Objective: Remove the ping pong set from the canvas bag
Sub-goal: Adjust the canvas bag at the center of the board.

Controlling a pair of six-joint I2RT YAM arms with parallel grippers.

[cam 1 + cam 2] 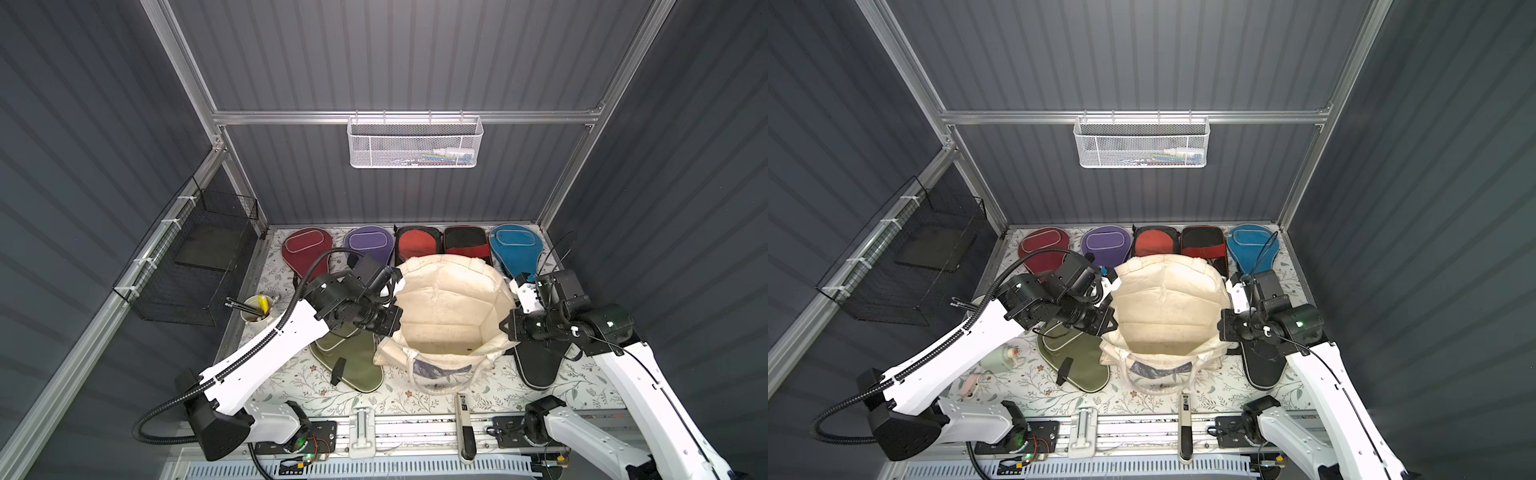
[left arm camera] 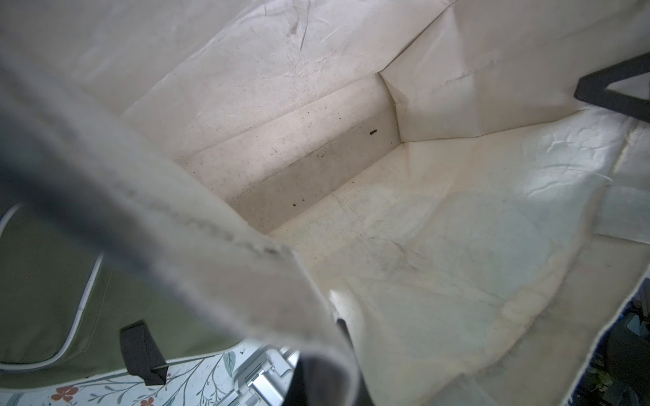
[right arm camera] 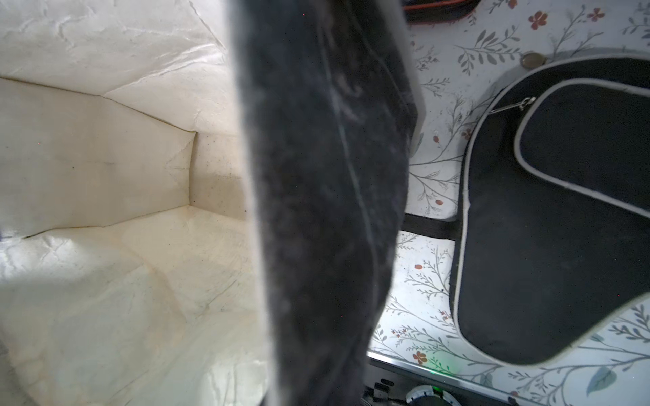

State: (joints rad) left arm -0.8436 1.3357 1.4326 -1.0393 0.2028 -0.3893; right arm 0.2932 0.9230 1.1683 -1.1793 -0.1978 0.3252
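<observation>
Nearest, the olive cover (image 1: 353, 368) lies just outside the left fingers and the black cover (image 1: 540, 370) just outside the right. The left gripper (image 1: 395, 319) and right gripper (image 1: 510, 326) each pinch a side rim of the canvas bag (image 1: 451, 299), stretching its mouth wide between them. Beyond, the maroon cover (image 1: 305, 249), purple cover (image 1: 368, 243), red-and-black case (image 1: 440, 245) and blue cover (image 1: 515, 249) line the far edge of the table (image 1: 415, 399).

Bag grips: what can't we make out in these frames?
- Left gripper tips: left wrist view, blurred bag rim covers them.
- Right gripper tips: right wrist view, the bag's blurred dark panel covers them.
- Olive cover, far end: both top views, under left arm.
- Basket contents: too small, behind mesh.
</observation>
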